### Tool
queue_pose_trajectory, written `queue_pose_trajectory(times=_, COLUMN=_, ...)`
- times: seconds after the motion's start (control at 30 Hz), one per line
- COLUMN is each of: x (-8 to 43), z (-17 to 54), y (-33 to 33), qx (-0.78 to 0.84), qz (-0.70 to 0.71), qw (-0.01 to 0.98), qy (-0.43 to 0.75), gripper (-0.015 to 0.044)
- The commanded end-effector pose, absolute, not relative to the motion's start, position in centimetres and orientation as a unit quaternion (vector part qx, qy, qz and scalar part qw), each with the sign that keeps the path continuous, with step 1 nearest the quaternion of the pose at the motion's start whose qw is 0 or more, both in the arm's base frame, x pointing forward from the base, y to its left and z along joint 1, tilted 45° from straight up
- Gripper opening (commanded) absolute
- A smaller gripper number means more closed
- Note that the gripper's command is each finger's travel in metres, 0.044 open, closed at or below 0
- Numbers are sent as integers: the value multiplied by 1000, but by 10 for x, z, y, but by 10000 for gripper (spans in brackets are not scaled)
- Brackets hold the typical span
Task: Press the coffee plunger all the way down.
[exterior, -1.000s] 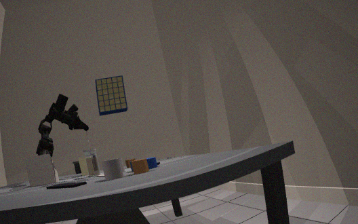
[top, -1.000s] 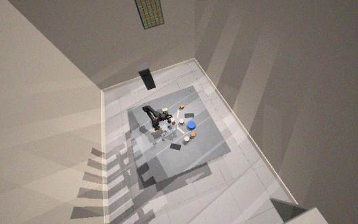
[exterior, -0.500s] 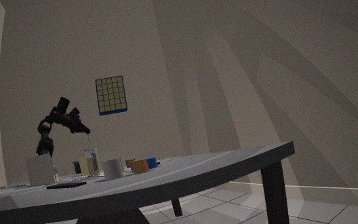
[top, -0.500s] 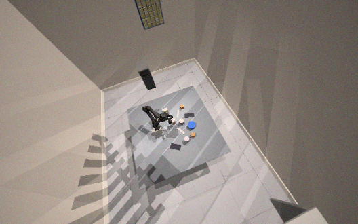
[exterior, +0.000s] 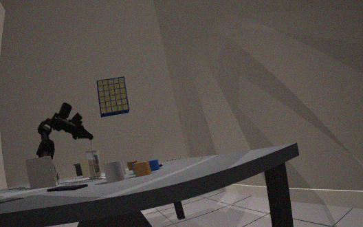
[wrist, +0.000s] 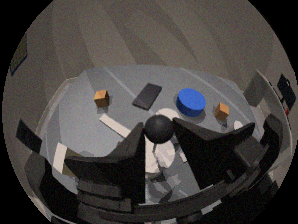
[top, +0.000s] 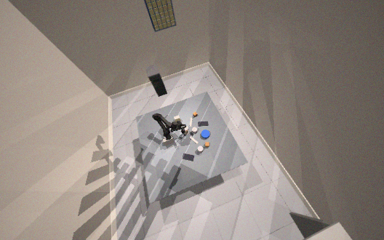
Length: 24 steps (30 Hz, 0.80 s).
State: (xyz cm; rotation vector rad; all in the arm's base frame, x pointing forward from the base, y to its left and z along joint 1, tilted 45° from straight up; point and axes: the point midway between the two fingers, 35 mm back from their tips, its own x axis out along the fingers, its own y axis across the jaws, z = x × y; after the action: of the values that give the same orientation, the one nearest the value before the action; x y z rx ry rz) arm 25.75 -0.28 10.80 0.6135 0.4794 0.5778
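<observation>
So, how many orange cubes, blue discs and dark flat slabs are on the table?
Orange cubes: 2
Blue discs: 1
Dark slabs: 2
Total: 5
</observation>
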Motion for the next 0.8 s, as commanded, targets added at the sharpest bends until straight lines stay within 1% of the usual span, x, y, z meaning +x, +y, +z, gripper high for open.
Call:
queue_pose_trajectory(times=0.0, x=252, z=89, y=9, qx=307, qz=272, qw=877, qy=249, gripper=121)
queue_pose_trajectory(times=0.77, x=261, z=78, y=29, qx=315, qz=274, qw=877, qy=237, gripper=121)
